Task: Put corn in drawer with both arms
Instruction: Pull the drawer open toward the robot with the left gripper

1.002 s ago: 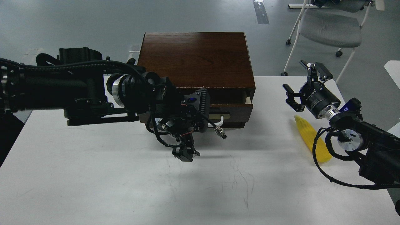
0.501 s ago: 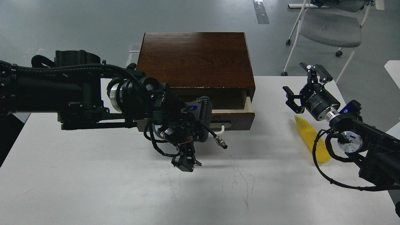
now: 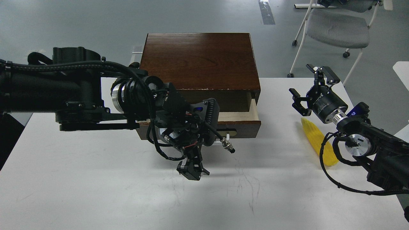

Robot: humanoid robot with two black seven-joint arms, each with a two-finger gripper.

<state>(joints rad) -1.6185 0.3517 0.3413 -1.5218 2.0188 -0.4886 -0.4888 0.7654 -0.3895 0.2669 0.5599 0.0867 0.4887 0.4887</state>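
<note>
The dark brown box stands at the back of the white table. Its drawer is pulled partly out and shows pale wood inside on the right. My left arm crosses in front of it and hides most of the drawer front; only the right end of the white handle shows. My left gripper points down in front of the drawer, small and dark. The yellow corn lies on the table at the right. My right gripper hovers open and empty just behind its tapered end.
A grey office chair stands on the floor behind the table at the right. A loose black cable from my right arm loops over the corn's thick end. The table's right edge is close to my right arm.
The drawer has slid further out toward me while my left arm drew back and its gripper dropped lower in the view. The right arm and the corn have hardly moved.
</note>
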